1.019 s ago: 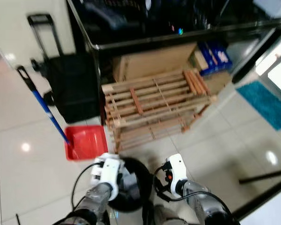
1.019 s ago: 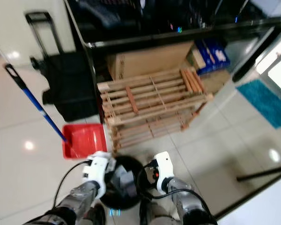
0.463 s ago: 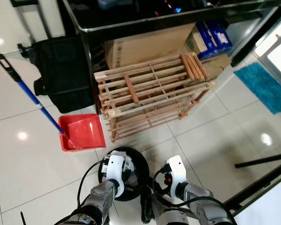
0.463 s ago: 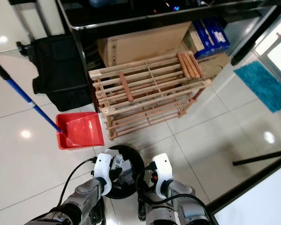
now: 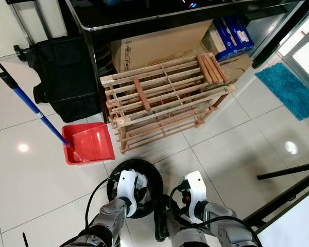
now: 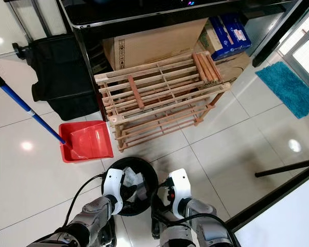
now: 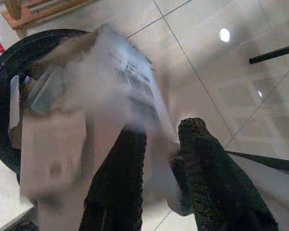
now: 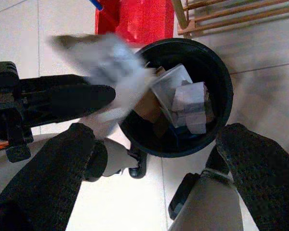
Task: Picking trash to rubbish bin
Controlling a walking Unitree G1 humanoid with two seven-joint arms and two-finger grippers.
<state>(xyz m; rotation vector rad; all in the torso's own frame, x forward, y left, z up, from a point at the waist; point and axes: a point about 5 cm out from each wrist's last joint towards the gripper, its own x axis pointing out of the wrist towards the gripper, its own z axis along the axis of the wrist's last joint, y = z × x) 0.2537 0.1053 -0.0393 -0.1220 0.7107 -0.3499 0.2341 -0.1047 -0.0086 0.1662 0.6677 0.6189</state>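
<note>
Two silver arms reach down over the tiled floor (image 5: 36,185), and between them sits the round black rubbish bin (image 5: 150,175), just in front of the robot's feet. The left gripper (image 7: 159,144) hangs right over the bin's near rim, and in its wrist view a blurred piece of white paper trash (image 7: 106,91) with dark print lies between and across its two black fingers (image 7: 123,163). The fingers stand a little apart, with the paper in the gap, but the blur is too heavy for me to say whether they truly pinch it. The paper hovers above the bin's mouth, and part of it overhangs the tiles beside the rim.

The right gripper (image 8: 154,159) is spread wide, one finger on either side of the bin in its own view, holding nothing. Looking down past it, the bin already holds a clear plastic tub (image 8: 171,84), some white crumpled paper (image 8: 190,106) and a brown scrap (image 8: 147,103). That same view catches the left arm's fingers with the pale sheet draped over the bin's edge.

Beyond the bin, a red dustpan (image 5: 88,142) lies flat with a blue-handled broom (image 5: 33,108) leaning into it. Just beside it stands a wooden slatted rack (image 5: 165,103), then a cardboard box (image 5: 159,43) under a dark table (image 5: 144,15), a black bag (image 5: 62,77) and a teal mat (image 5: 293,87) off to the right.
</note>
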